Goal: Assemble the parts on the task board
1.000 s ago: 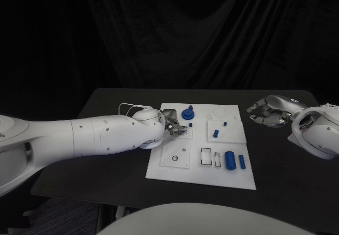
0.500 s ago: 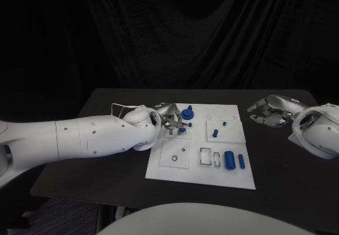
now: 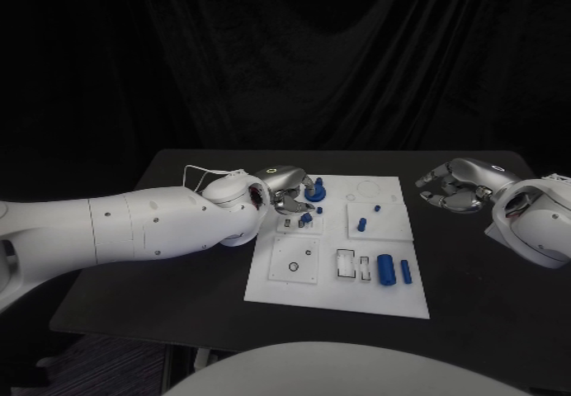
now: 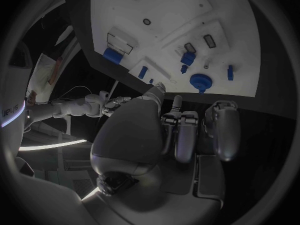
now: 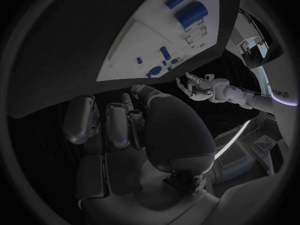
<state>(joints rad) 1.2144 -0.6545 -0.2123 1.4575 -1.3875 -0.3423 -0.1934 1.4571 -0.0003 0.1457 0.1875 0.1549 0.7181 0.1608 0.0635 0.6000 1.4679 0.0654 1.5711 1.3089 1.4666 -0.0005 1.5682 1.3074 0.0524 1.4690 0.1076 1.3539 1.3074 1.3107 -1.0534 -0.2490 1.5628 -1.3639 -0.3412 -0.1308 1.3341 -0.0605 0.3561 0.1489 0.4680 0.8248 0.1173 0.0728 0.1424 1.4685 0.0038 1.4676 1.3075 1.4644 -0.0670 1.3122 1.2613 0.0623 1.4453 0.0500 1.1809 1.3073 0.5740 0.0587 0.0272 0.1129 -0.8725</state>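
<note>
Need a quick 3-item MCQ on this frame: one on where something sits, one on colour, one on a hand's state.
1. Where is the right hand?
A. Past the task board's right edge, over the black table
B. Over the board's middle
C. By the board's near left corner

2. What colour are the two cylinders lying side by side at the near right of the task board?
A. Red
B. Blue
C. Yellow

3. What does the right hand hold?
A. A blue cylinder
B. A white plate
C. Nothing; its fingers are curled in

Key: 1 A, the head view shows it off the board's right edge above the table. 2 B, both read blue against the white plate. 3 C, the right wrist view shows curled fingers with nothing between them.
</note>
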